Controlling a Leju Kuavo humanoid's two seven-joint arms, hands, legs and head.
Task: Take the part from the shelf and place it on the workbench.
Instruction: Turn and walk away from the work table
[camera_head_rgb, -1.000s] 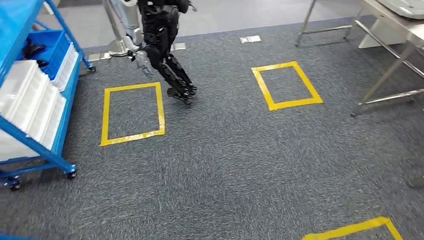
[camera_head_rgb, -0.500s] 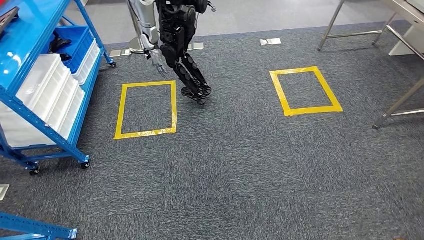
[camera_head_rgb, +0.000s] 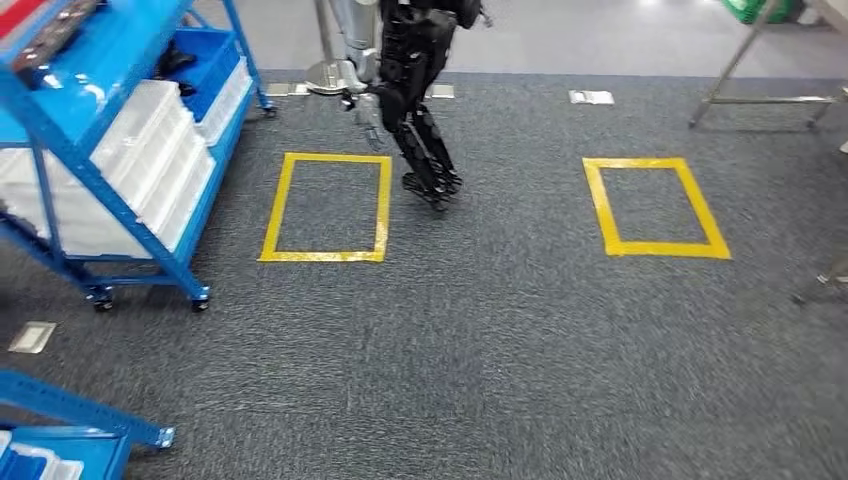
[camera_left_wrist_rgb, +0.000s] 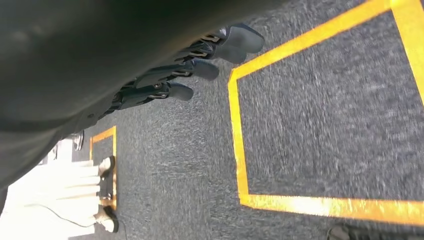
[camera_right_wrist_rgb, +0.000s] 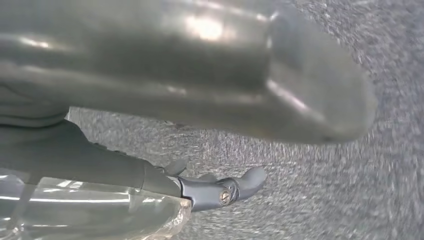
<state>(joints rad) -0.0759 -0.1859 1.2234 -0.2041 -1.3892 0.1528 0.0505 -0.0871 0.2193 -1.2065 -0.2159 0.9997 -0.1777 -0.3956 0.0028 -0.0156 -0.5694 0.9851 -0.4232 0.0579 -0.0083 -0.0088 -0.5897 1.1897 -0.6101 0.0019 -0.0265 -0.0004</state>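
The blue shelf (camera_head_rgb: 62, 110) stands on castors at the left of the head view, with white bins (camera_head_rgb: 150, 145) on its lower levels. A blue bin (camera_head_rgb: 218, 58) at its far end holds dark parts (camera_head_rgb: 177, 62); more dark items lie on the top level (camera_head_rgb: 60, 30). My left hand (camera_left_wrist_rgb: 195, 67) hangs over the grey carpet, its dark fingers stretched out with nothing in them. My right hand (camera_right_wrist_rgb: 215, 192) also hangs over the carpet, its thick grey thumb (camera_right_wrist_rgb: 225, 75) apart from the fingers, and I see nothing in it. Metal workbench legs (camera_head_rgb: 735, 62) stand at the far right.
Another black humanoid robot (camera_head_rgb: 415, 70) hangs from a stand beyond a yellow tape square (camera_head_rgb: 273, 215). A second yellow square (camera_head_rgb: 601, 210) lies to the right. A corner of another blue rack (camera_head_rgb: 70, 410) juts in at the near left, beside a floor plate (camera_head_rgb: 30, 337).
The camera has turned left: the whole scene has slid to the right, more of the blue shelf shows, and the workbench has nearly left the picture.
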